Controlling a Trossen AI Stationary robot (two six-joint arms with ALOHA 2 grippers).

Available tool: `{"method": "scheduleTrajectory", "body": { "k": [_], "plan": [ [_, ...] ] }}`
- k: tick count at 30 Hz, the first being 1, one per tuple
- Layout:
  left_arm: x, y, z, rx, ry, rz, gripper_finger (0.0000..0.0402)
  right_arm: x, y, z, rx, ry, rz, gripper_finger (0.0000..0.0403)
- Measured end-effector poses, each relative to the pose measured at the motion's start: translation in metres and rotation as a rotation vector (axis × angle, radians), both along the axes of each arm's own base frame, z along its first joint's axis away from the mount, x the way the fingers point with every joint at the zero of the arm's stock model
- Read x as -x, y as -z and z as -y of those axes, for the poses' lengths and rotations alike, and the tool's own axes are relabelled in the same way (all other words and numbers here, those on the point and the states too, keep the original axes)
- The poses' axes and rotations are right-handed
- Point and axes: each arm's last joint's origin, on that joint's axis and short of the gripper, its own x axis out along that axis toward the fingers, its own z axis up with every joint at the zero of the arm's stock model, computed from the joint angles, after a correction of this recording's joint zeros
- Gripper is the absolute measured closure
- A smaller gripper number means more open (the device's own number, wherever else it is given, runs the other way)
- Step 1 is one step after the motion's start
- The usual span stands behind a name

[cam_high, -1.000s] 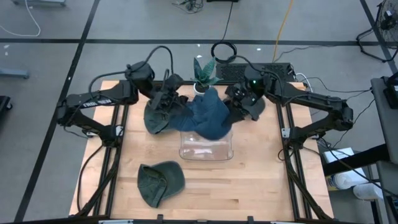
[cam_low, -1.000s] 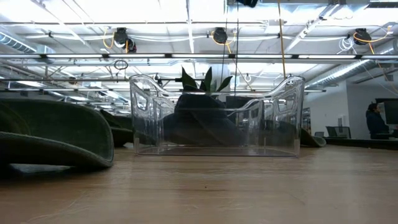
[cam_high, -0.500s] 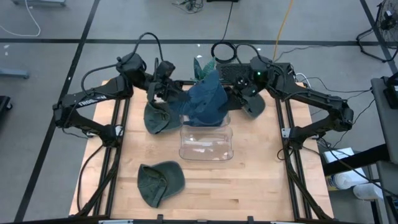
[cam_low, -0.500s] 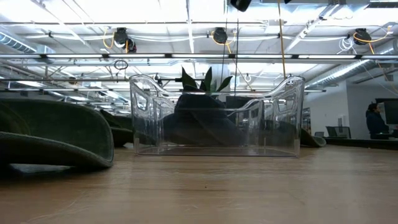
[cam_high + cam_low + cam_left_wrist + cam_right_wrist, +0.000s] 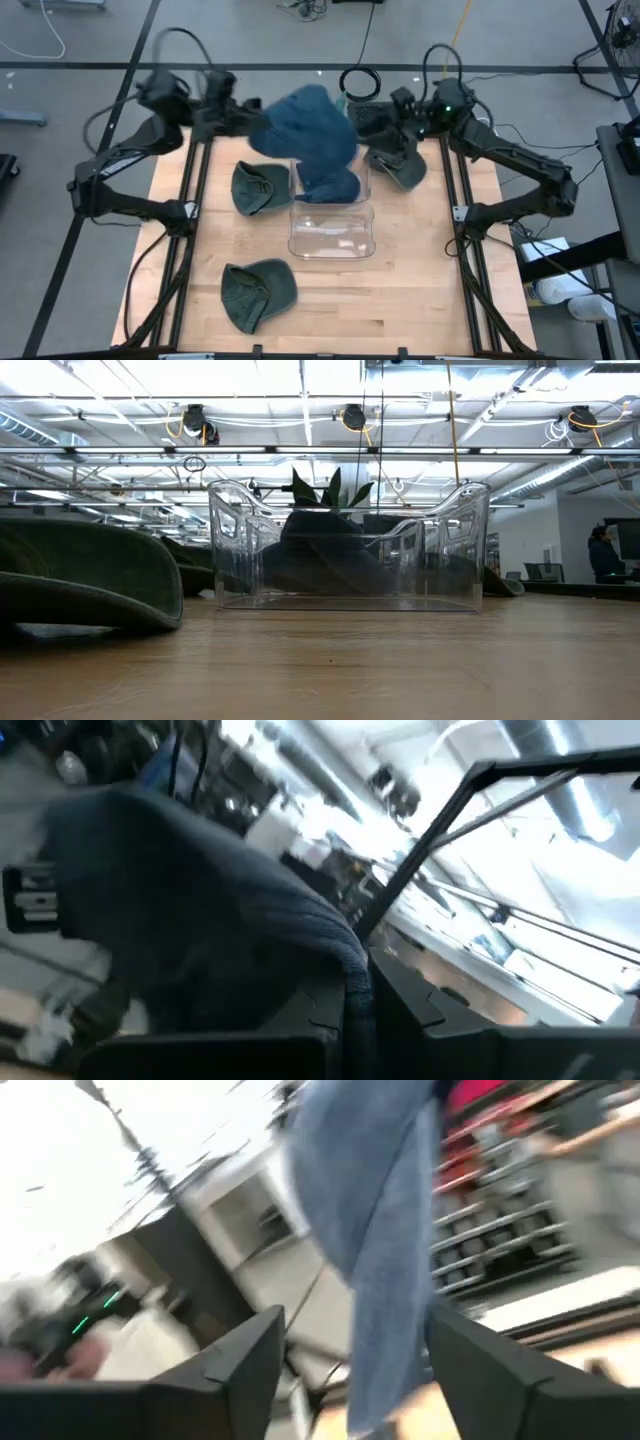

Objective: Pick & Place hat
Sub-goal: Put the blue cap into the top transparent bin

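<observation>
Although it hangs in loose folds, the blue hat (image 5: 312, 130) keeps a rough cap shape — soft denim-like cloth, light, limp, not fragile and unlikely to slip from a firm pinch. It is in the air above the far rim of the clear bin (image 5: 331, 232), its lower edge drooping toward the bin's mouth. Best hold, by my reckoning: the brim or a gathered edge, where the cloth doubles and gives the pads something to bite.

Left gripper (image 5: 243, 118): nearly closed on the hat's edge, as the left wrist view shows dark cloth (image 5: 200, 930) bunched right at its fingers. The arm is raised and drawn back toward the far left corner of the table (image 5: 410, 290), carrying the hat's whole weight.

Right gripper (image 5: 398, 125): fingers (image 5: 235, 1370) spread wide with nothing between them; the blue cloth (image 5: 375, 1230) hangs free just ahead of it. The arm reaches in from the far right, beside a green hat (image 5: 402, 168) lying near it.

Also on the table: a second green hat (image 5: 258, 187) left of the bin and a third (image 5: 257, 293) toward the near edge — both untouched. A potted plant (image 5: 328, 488) stands behind the bin.
</observation>
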Motion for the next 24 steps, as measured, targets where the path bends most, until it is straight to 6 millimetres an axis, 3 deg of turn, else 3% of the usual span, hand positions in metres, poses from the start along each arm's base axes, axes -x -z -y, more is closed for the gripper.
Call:
{"method": "scheduleTrajectory", "body": {
  "k": [7, 14, 20, 24],
  "plan": [
    [0.043, -0.015, 0.004, -0.018, -0.131, 0.055, 0.0374, 0.018, -0.008, 0.014, -0.007, 0.116, 0.029, 0.0156],
    [0.078, -0.016, 0.012, -0.044, -0.313, 0.021, 0.0374, 0.031, -0.02, 0.004, 0.133, 0.174, 0.106, 0.0169],
    [0.094, -0.004, 0.018, -0.149, -0.408, -0.085, 0.0374, 0.039, -0.025, -0.002, 0.185, 0.178, 0.135, 0.0167],
    [0.093, 0.006, 0.02, -0.234, -0.417, -0.168, 0.0374, 0.04, -0.026, -0.002, 0.186, 0.177, 0.137, 0.0166]
  ]
}}
